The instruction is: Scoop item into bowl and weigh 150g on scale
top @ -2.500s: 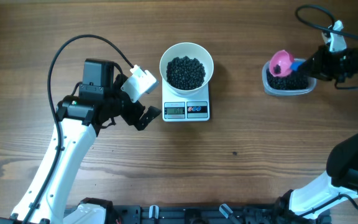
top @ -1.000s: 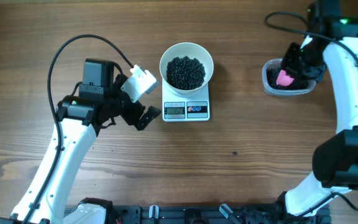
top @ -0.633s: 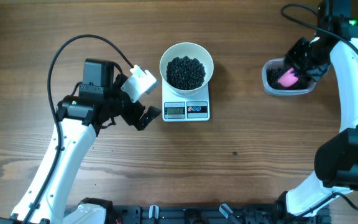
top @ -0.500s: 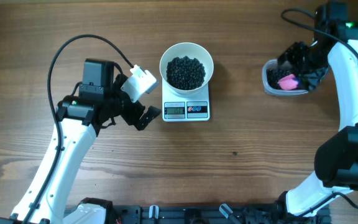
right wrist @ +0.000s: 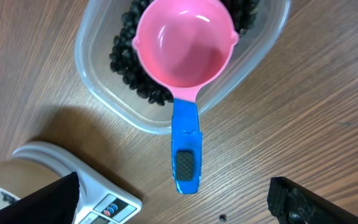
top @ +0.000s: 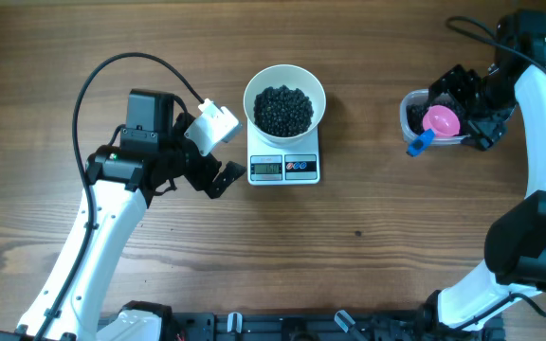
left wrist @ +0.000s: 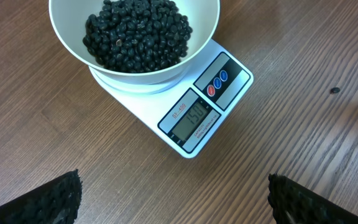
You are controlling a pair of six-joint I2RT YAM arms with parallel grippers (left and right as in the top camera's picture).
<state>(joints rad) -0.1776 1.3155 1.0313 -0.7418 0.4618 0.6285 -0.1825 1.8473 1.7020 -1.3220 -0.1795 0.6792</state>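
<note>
Far rim of the bowl (left wrist: pixel 201 50) beyond the top edge (tub (right wrist: pixel 95 87) likewise)

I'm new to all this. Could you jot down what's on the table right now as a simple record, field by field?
bowl: white, on the scale, holding black beans
scale display: appears to read 150
scoop: pink, empty, lying on the clear tub
clear tub: some beans left inside
left hand: open, empty, near the scale
right hand: open, empty, over the scoop
</note>
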